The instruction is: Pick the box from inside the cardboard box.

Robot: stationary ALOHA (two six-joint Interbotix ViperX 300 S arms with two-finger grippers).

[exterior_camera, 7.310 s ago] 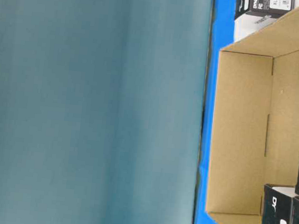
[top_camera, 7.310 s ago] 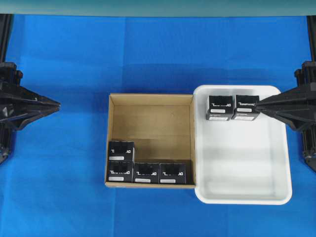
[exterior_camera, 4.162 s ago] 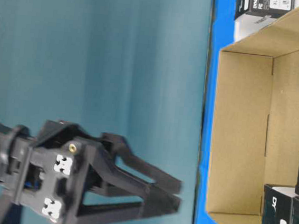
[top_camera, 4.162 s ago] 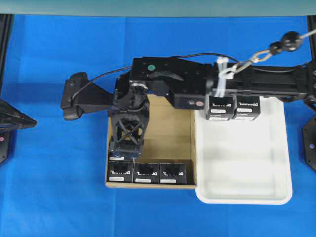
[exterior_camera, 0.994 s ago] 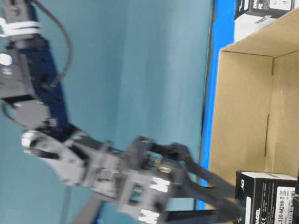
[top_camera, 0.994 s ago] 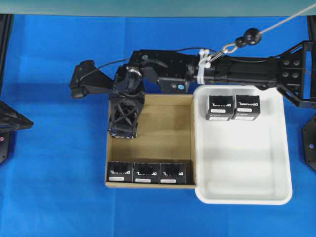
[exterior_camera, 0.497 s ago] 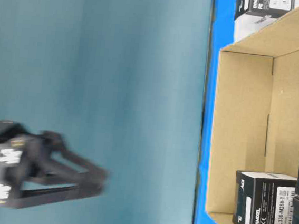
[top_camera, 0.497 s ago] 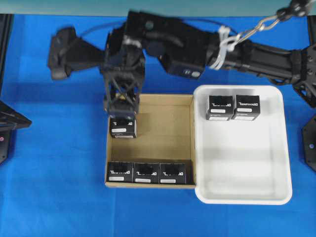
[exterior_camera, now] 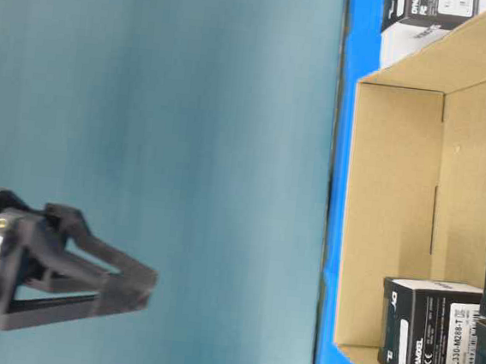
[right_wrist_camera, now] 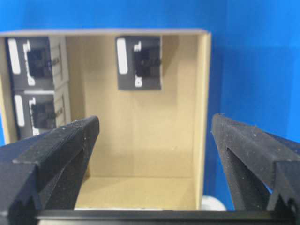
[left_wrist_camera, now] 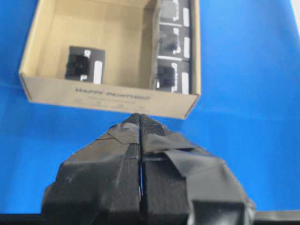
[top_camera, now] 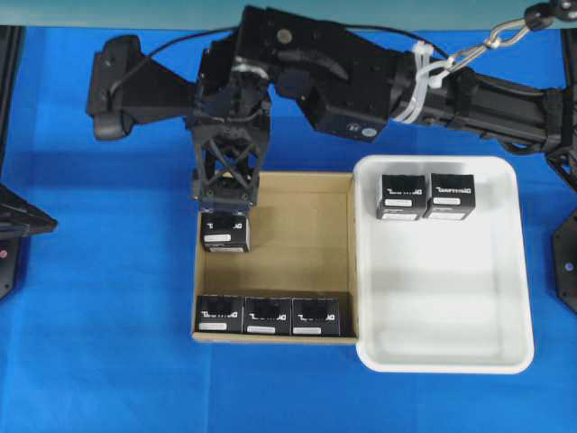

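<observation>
Against the left wall of the cardboard box [top_camera: 275,189], a lone black box [top_camera: 224,233] now sits on the carton floor, apart from the three-box row [top_camera: 268,317] along the near wall. It was clamped in the claw earlier. Right gripper [top_camera: 222,189] has since lifted clear above the far-left corner, fingers spread wide and empty. Left gripper [left_wrist_camera: 140,123] rests pressed closed outside the carton. White tray [top_camera: 442,361] holds two boxes at its far edge. Judgement: the pick has failed or been released; a fresh descent and grasp seems required.
</observation>
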